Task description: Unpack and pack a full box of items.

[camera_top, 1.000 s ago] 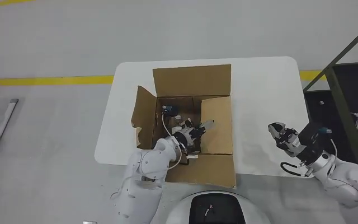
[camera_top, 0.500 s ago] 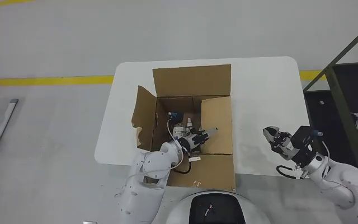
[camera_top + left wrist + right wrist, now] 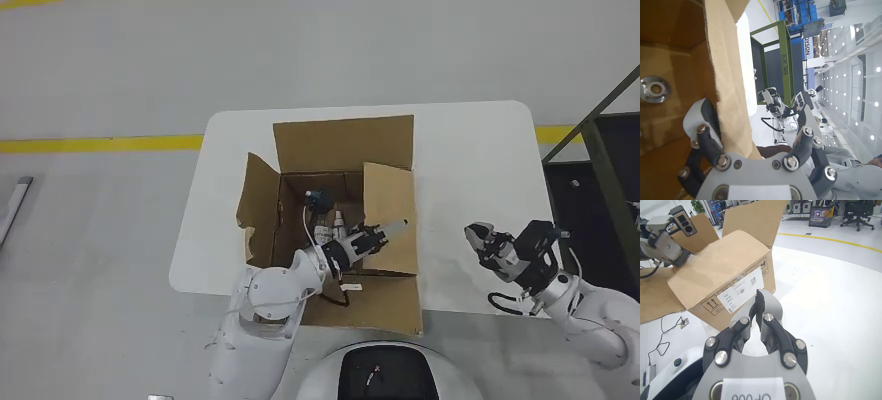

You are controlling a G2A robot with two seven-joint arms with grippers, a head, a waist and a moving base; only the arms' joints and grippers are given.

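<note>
At box [image 3: 345,145] side flap [image 3: 390,215], left gripper [image 3: 753,108] straddles it wide open; flap looks light, bendy, prob best pinched mid-edge; right gripper [image 3: 758,303] closed, empty.

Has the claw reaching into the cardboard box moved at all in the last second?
Yes. The left claw has slid across the box toward the flap on the robot's right and now sits open astride that flap's edge.
</note>
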